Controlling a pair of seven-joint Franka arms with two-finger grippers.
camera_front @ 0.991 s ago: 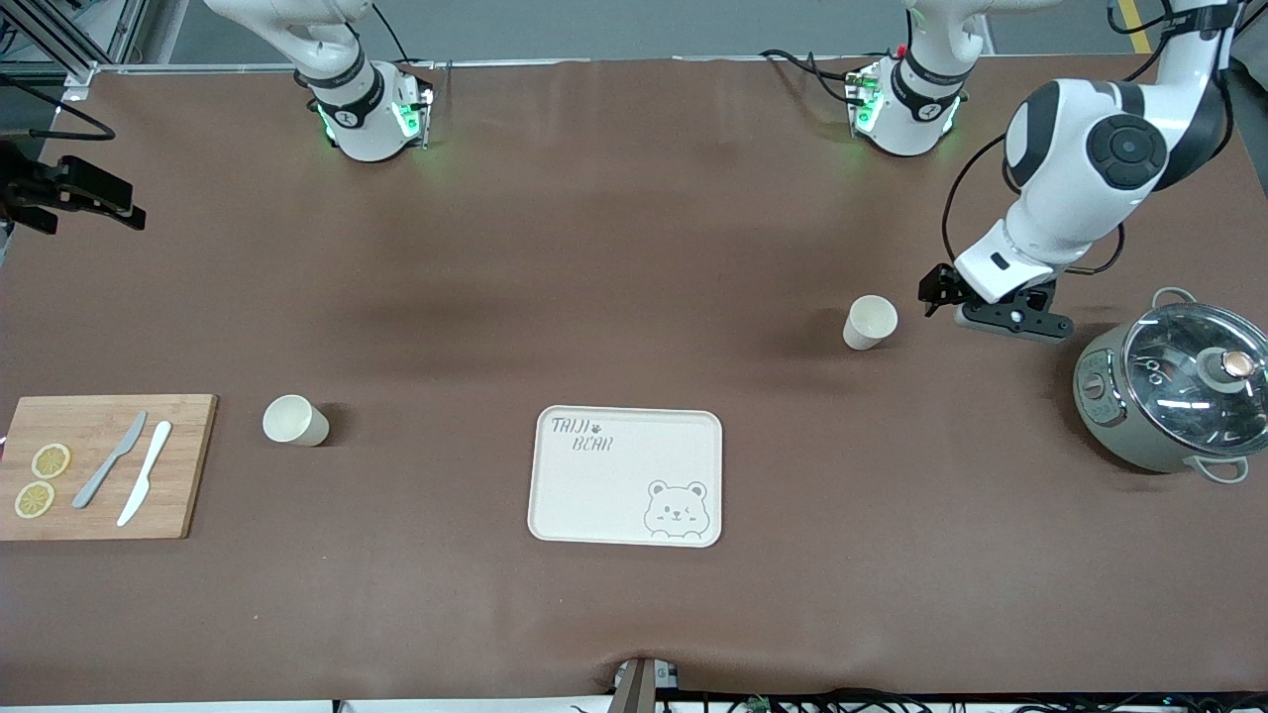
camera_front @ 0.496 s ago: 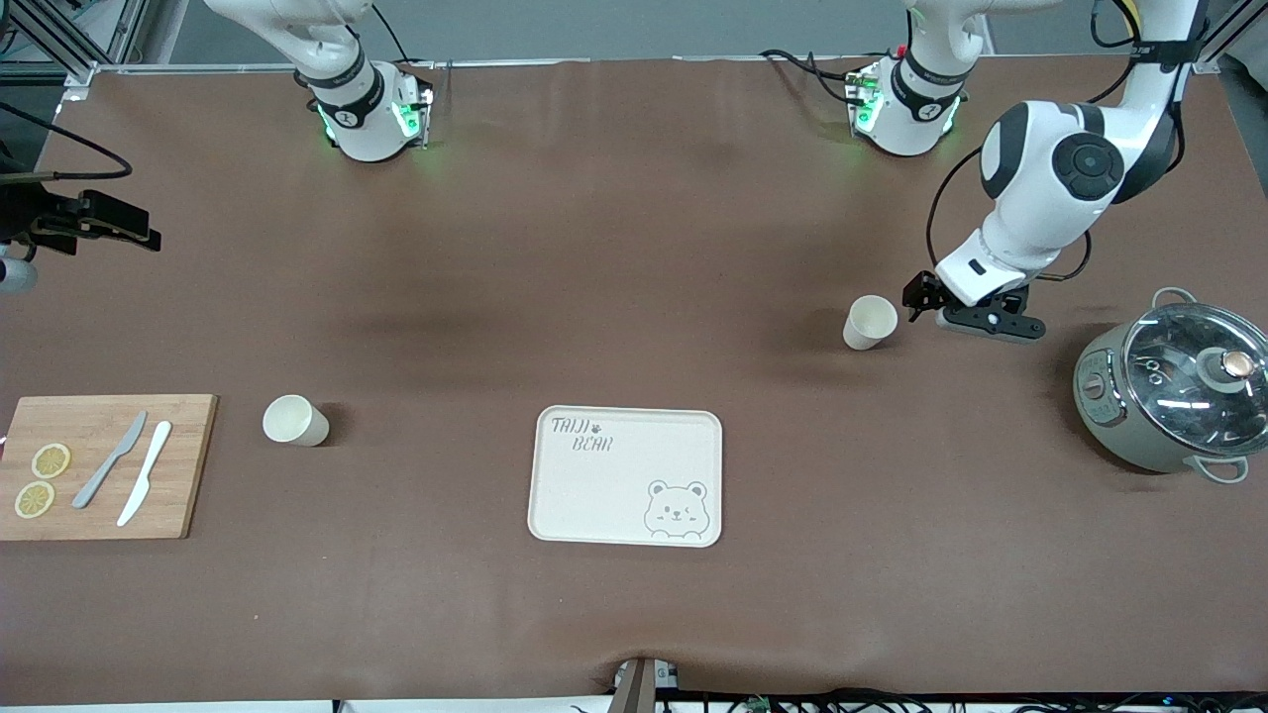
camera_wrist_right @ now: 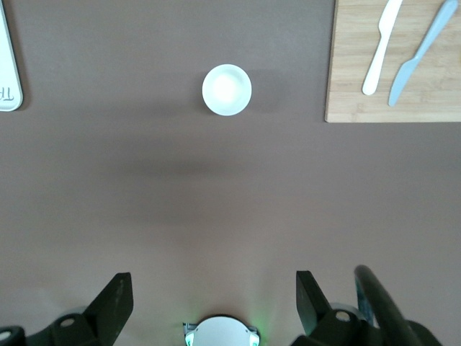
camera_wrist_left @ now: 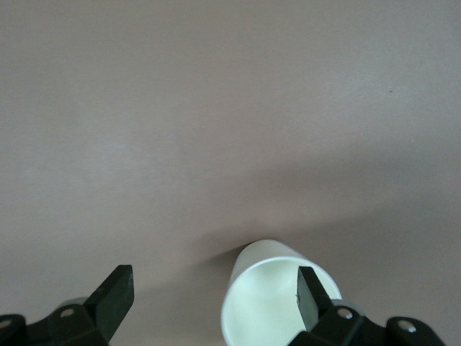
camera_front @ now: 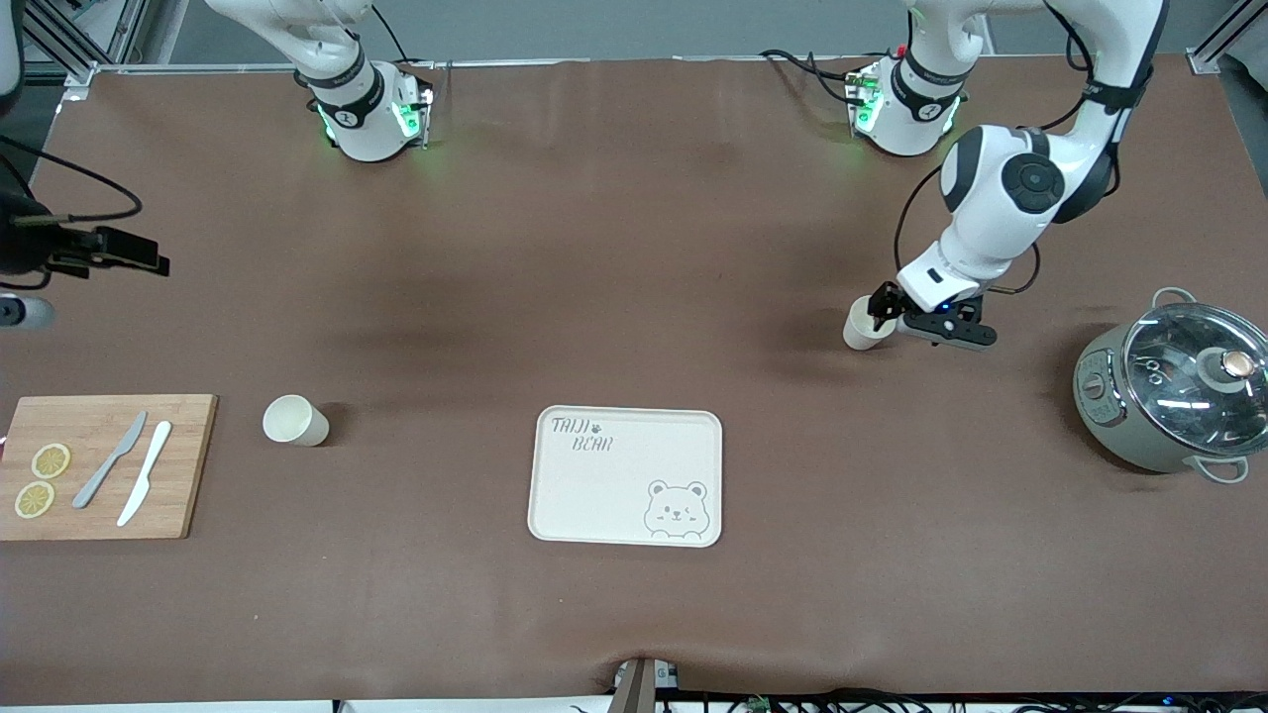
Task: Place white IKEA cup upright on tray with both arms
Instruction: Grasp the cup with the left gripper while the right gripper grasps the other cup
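Brown matting covers the desk [camera_front: 614, 297], and the tray [camera_front: 626, 475] holds nothing yet, so both cups have still to be carried over. One white cup [camera_front: 860, 327] stands upright, farther from the front camera than the tray, toward the left arm's end. The left gripper [camera_wrist_left: 212, 299] hangs at it, jaws wide, one finger over its rim. The second cup [camera_front: 294, 420] stands beside the cutting board, unclaimed; the right gripper [camera_wrist_right: 209, 299] waits open above the desk.

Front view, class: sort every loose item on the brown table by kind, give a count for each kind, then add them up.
Cups: 2
Trays: 1
Cutting boards: 1
Knives: 2
Lemon slices: 2
Lidded pots: 1
Total: 9
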